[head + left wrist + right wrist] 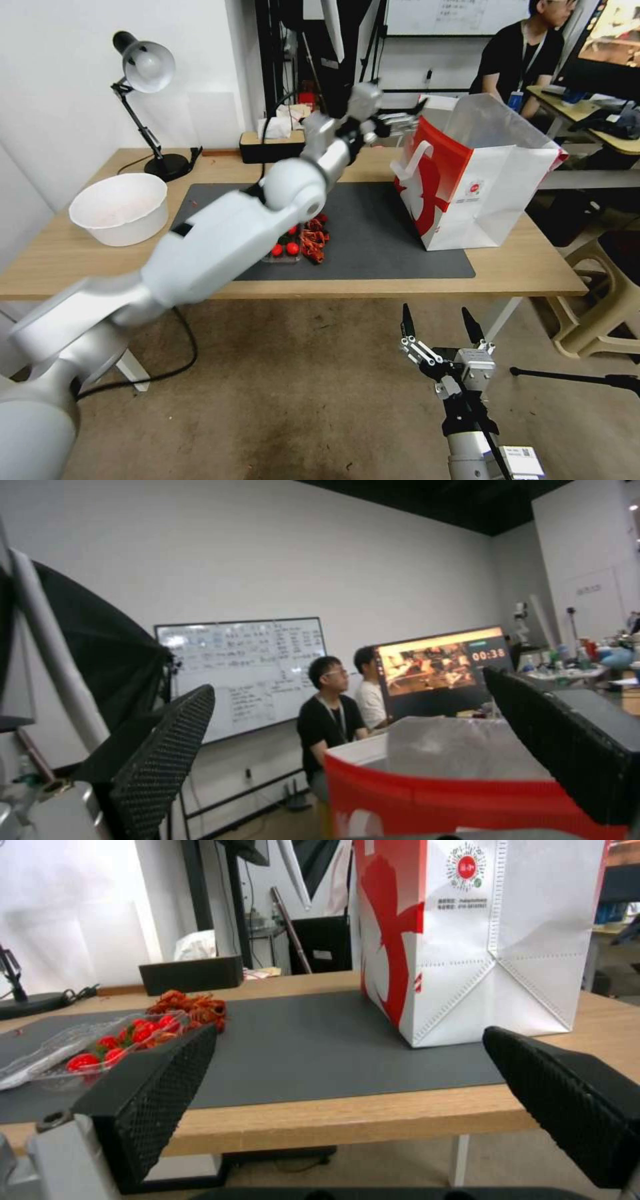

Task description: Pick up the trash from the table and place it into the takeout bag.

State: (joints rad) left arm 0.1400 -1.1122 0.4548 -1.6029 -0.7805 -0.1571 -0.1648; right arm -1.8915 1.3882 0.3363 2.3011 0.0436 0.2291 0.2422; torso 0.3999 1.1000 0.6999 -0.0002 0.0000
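Here, a long light-wood table carries a dark grey mat, and the takeout bag serves as the landmark throughout. The bag is a boxy white paper bag with a red side panel, a small red logo and white loop handles; it stands upright with its mouth open on the mat's edge nearest the robot's right, its base partly on the mat and partly on bare wood.

The left arm stretches across the table, and the left gripper hangs in the air just beside the bag's upper red rim, on the side away from the robot's right. In the left wrist view its two black textured fingers stand wide apart with nothing between them, and the red rim of the bag sits right below.

The trash lies on the mat well apart from the bag, toward the robot's left: a clear plastic tray with small red round pieces, and a crumpled reddish-brown clump touching it.

The right gripper hovers low in front of the table's near edge, below the bag, fingers spread wide and empty.

Farther from the bag, a white bowl and a desk lamp stand at the table's left end.
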